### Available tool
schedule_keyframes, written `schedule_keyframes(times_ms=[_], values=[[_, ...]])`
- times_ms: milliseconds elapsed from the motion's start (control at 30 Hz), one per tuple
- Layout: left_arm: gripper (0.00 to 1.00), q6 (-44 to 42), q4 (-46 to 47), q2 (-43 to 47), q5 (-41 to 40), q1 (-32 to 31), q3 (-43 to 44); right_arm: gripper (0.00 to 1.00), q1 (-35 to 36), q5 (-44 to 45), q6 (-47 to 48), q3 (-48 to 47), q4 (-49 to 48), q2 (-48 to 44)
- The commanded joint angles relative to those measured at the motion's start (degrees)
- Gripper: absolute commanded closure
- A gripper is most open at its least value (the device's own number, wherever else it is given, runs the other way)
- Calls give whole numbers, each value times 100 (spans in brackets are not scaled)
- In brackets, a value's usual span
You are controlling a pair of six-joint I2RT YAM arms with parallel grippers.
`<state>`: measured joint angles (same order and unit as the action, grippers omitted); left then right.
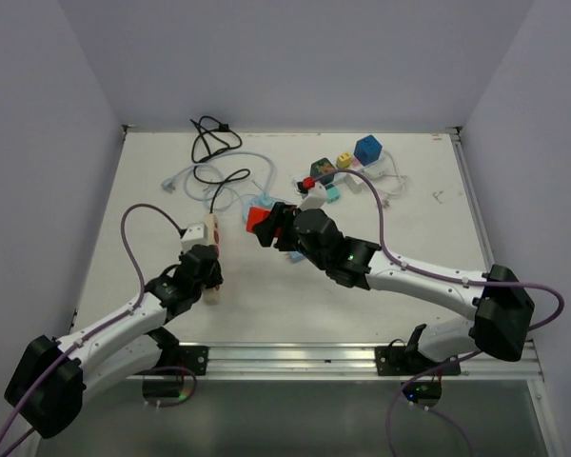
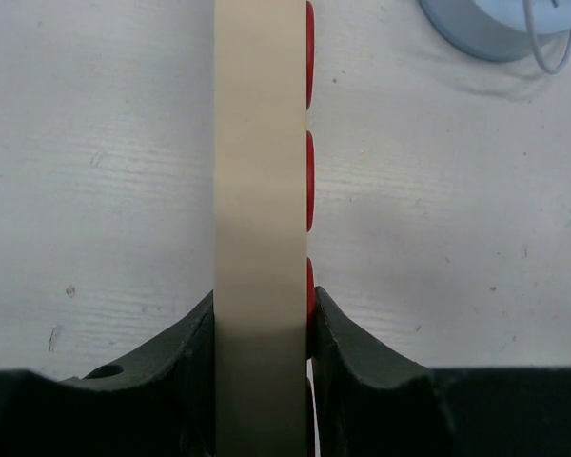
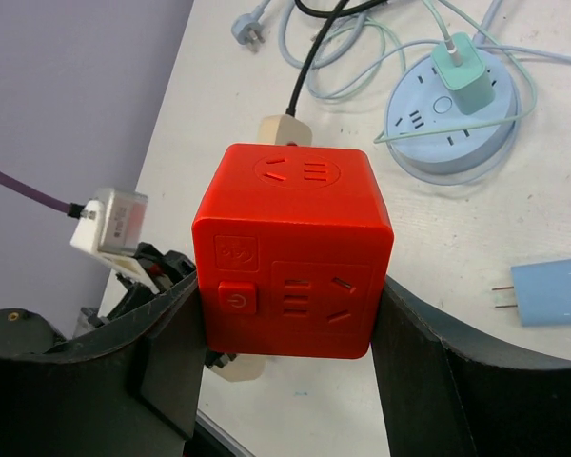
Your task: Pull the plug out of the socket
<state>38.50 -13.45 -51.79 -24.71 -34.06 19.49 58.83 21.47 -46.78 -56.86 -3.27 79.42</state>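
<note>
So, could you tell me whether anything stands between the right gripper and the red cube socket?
Nothing visible: the right gripper grips the red cube socket on both sides, and the left gripper clamps the beige power strip.

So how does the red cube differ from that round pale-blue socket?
The red cube is boxy and bright; the round socket is a flat pale-blue disc. The cube is clamped in the right tool; the round socket lies free on the table. The round socket has a mint charger plugged in; the cube's visible faces have none. Both show plug holes.
</note>
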Motion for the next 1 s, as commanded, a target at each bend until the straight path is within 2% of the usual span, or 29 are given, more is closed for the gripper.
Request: schedule_keyframes(times_ms=[0, 100, 233, 267, 433, 533, 567, 633, 733, 767, 833, 867, 967], values=[[100, 210, 369, 423, -501, -30, 135, 100, -29, 146, 64, -159, -69, -189], [100, 202, 615, 547, -27, 145, 99, 100, -317, 51, 12, 174, 142, -496], [100, 166, 1291, 425, 800, 987, 3, 100, -872, -187, -41, 965, 239, -1040], [100, 167, 1719, 363, 940, 1094, -15, 100, -960, -170, -6, 1262, 274, -1147], [100, 0, 1969, -401, 1125, 1805, 538, 100, -1496, -222, 134, 1923, 625, -1648], [97, -27, 2267, -981, 1792, 2543, 714, 100, -1690, -231, 222, 2222, 749, -1772], [80, -9, 2416, -1278, 2090, 2884, 732, 100, -1777, -258, 257, 2267, 749, -1772], [79, 96, 2697, -1552, 2468, 3133, 732, 100, -1857, -354, 266, 2399, 679, -1711], [68, 140, 2962, -1957, 2726, 3380, 758, 97, -1989, -512, 301, 2531, 451, -1517], [57, 88, 2971, -2123, 2752, 3380, 802, 97, -2033, -617, 336, 2557, 380, -1386], [47, 35, 2945, -2256, 2909, 3380, 925, 96, -2068, -706, 354, 2566, 188, -1272], [36, 0, 2954, -2317, 2954, 3380, 943, 95, -2068, -776, 398, 2557, 143, -1149], [14, 52, 2866, -2257, 2884, 3380, 934, 92, -2086, -838, 477, 2470, 19, -903]])
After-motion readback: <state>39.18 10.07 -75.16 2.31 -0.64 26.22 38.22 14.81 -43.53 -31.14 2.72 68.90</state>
